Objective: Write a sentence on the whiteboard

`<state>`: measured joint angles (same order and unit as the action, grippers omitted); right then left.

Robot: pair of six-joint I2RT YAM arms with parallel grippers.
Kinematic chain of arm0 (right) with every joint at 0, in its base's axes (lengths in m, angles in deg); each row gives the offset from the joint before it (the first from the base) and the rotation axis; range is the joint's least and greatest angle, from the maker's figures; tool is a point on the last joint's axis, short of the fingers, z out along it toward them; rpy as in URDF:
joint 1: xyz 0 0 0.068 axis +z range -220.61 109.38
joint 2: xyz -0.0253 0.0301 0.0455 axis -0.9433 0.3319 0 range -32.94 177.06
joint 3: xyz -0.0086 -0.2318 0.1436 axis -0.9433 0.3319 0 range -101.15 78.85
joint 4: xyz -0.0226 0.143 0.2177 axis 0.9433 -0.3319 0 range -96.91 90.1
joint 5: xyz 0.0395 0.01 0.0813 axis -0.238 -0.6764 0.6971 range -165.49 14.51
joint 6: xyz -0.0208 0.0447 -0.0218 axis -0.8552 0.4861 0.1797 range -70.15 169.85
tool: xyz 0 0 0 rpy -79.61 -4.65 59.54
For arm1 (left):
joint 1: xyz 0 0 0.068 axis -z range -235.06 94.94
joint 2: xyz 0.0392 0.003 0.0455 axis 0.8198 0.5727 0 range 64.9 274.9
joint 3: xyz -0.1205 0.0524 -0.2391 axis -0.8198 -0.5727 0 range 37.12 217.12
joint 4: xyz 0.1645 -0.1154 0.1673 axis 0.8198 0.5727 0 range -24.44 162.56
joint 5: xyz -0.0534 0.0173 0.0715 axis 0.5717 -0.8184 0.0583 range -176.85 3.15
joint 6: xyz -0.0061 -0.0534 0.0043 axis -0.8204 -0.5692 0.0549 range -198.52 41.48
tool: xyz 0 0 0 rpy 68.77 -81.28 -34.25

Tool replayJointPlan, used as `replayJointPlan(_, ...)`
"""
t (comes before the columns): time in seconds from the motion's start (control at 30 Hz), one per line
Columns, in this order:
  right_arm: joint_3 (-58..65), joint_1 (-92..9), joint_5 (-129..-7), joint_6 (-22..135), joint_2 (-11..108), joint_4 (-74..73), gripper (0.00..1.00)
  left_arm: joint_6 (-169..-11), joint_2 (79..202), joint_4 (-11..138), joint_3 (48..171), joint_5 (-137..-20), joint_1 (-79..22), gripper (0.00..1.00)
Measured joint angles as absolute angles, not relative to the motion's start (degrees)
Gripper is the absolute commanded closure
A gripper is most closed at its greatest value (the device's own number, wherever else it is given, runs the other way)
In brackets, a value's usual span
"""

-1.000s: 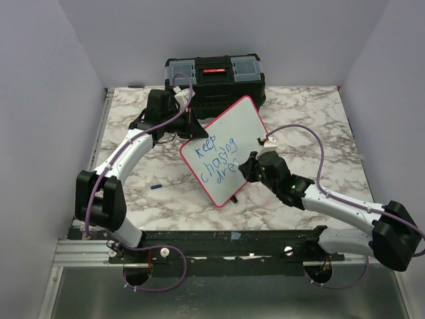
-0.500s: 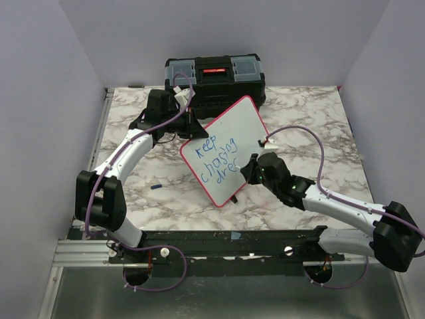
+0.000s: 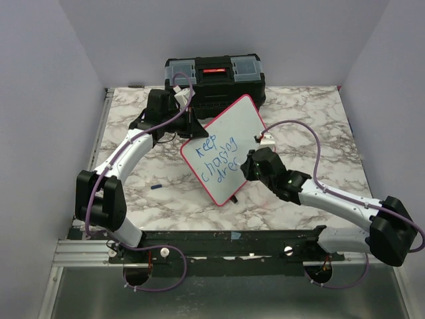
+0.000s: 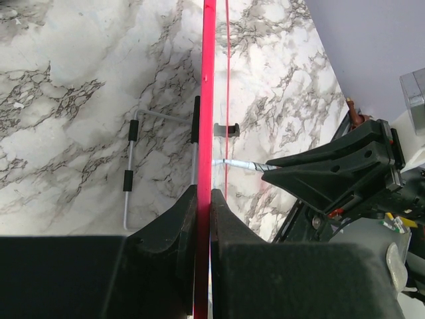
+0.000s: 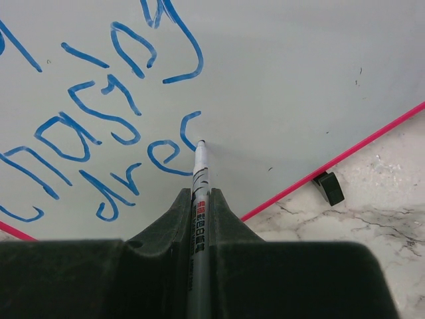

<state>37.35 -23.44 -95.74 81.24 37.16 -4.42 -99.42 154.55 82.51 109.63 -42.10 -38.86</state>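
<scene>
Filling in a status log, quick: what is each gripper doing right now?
Left gripper: closed on the red edge of the whiteboard.
Right gripper: closed on the marker, its tip touching the whiteboard.

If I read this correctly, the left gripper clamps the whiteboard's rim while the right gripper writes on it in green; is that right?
Not quite: the sentence is blue, not green, as the right wrist view shows. The left gripper clamps the whiteboard rim while the right gripper writes.
</scene>
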Motion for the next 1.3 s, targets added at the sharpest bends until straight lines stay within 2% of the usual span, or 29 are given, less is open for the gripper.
replayJointPlan(0.67,33.04,-23.44,-97.66,79.71,39.81,-5.6,1.0,-99.53,154.61,82.49,109.63,-42.14,-38.86,1.0)
replayJointPlan(1.3,36.08,-23.44,-97.51,80.57,38.52,-3.35,0.99,-99.58,154.72,82.49,109.65,-42.23,-38.86,1.0)
